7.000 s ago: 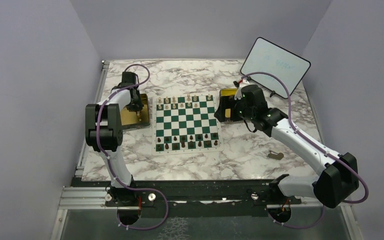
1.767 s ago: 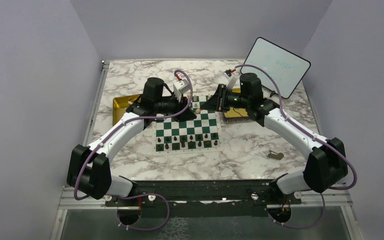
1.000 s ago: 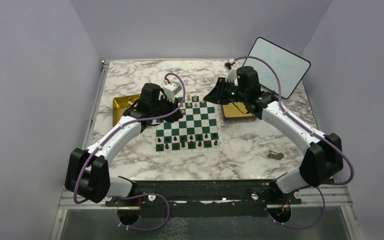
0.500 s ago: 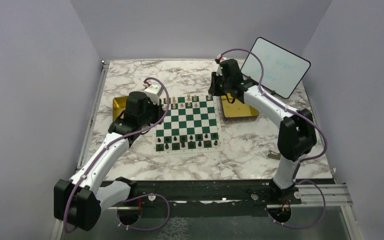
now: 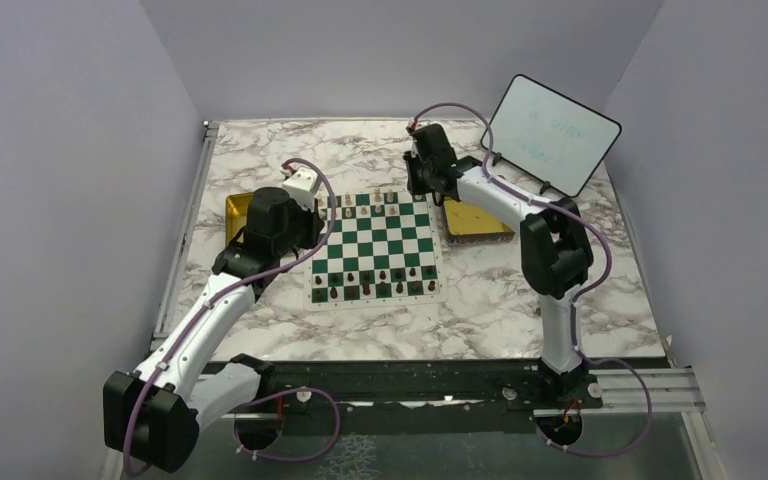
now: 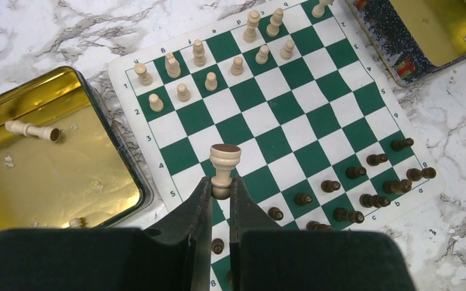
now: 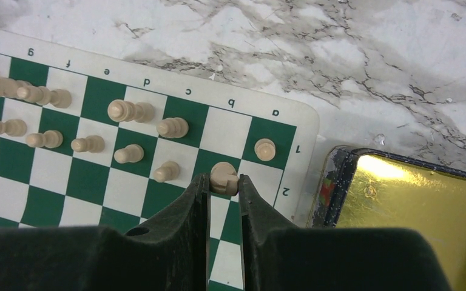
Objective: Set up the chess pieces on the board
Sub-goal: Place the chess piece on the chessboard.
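Placing cream pieces, one in each hand. By my read the cream side is nearly filled and the dark side looks done.

Left of the board: shiny gold rectangular metal tray (image 6: 67, 176) with two cream pieces in it. One is a cream turned piece lying on its side (image 6: 33, 130); the other is a cream piece partly hidden behind the gripper.

Left hand (image 6: 220, 189) is pinching an upside-down cream piece (image 6: 224, 159) by its stem, above the green-and-white checked flat board mat (image 6: 282, 115), near its left edge, middle rows. Next, I'd say: carry it to the board's far rows, lower it onto a free square, and spread the fingers without knocking neighbours.

On the board: 12 standing small cream figurines (image 6: 210, 80), six in the far end row and six in the row next to it, with four squares free there. Small dark brown figurines (image 6: 330, 185) on the board's near side: about 12 showing, more may hide behind the hand.

Right hand (image 7: 223, 189) is pinching a cream round-headed pawn (image 7: 223, 177) over the second row, one square in from the board's right edge. Touching down or not, can't tell. Next: seat it, let go, lift straight up.

Right of the board: second gold tray with dark rim (image 7: 400, 200). Trays: 2. All on the white marble-pattern worktop (image 5: 480, 310).
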{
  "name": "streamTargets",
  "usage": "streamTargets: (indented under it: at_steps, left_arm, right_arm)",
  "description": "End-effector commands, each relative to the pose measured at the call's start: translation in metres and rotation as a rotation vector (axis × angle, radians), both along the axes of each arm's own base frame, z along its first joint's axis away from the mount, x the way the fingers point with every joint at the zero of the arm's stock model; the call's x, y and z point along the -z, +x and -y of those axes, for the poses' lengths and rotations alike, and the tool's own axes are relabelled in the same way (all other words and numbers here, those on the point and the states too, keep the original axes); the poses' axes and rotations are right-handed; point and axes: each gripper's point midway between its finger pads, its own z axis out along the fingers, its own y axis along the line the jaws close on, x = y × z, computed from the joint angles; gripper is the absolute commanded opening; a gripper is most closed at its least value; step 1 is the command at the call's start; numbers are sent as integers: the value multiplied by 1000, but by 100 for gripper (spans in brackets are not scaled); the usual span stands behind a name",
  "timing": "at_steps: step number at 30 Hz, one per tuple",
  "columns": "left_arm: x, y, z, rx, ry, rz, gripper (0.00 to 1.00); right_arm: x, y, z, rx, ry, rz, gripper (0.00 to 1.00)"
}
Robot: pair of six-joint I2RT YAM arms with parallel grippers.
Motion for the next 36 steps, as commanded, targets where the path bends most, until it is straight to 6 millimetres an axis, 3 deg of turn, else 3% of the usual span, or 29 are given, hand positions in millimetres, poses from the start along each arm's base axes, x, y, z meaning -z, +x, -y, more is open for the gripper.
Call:
streamTargets:
  at_steps: [1,14,36]
  left_arm:
    - [-15,3,-6,-28,5,73,5]
    - [-20,2,-11,-46,7,96,5]
    - [-19,2,-9,-37,7,96,6]
  right_arm:
    - [3,13,-6,10,-43,47,21]
    - [29,19,-17,3,-102,53,22]
    - [45,29,-23,-3,-116,50,23]
